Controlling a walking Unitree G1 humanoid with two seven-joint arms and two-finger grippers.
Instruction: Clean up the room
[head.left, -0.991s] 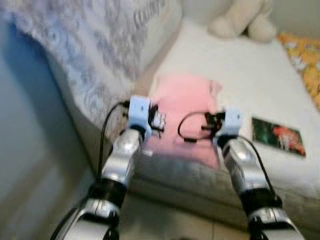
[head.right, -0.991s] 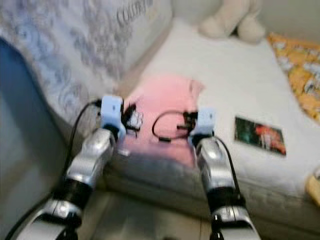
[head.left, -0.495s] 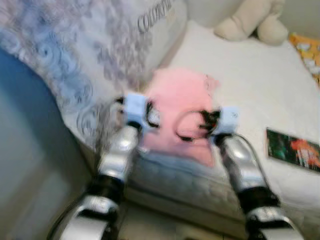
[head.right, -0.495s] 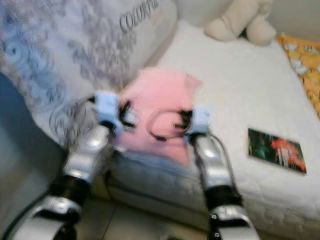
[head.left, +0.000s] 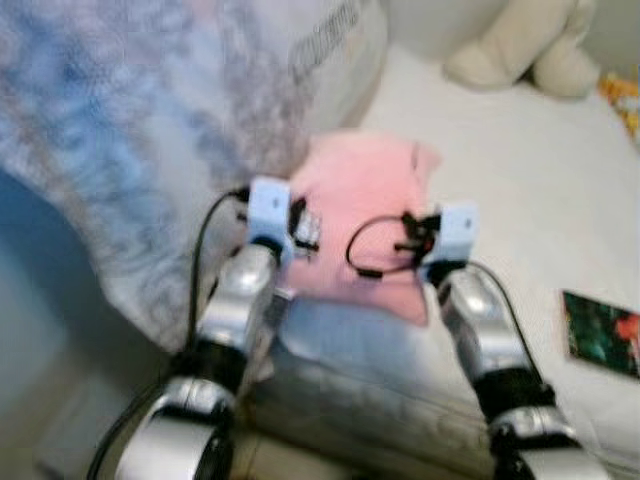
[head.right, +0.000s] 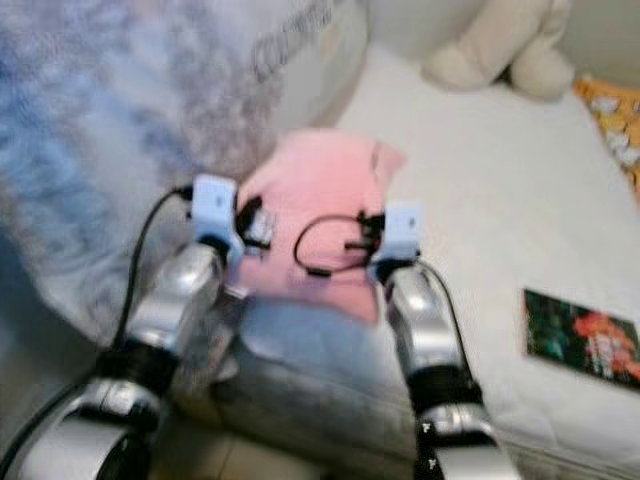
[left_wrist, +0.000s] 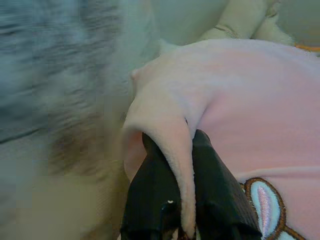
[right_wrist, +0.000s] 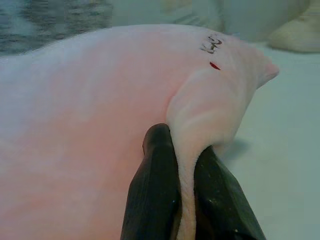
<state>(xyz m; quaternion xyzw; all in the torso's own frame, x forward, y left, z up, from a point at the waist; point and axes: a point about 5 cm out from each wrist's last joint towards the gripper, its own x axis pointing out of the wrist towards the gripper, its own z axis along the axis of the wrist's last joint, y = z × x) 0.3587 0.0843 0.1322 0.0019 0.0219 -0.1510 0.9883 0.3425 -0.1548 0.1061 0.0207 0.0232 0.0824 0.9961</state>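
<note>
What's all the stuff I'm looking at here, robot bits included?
pink pillow: one, pink, held up over the near edge of the mattress, a fold pinched at each side; a brown-outlined patch shows in the left wrist view.
mattress: one, white, runs from the near edge to the back.
patterned bedding: one, grey-blue and white with some lettering, heaped on the left.
plush toy: one, cream, at the back of the mattress.
card: one, dark green with red, flat on the mattress at right.
orange fabric: one, orange print, far right edge.
left gripper: black fingers shut on the pillow's left fold.
right gripper: black fingers shut on the pillow's right fold.
</note>
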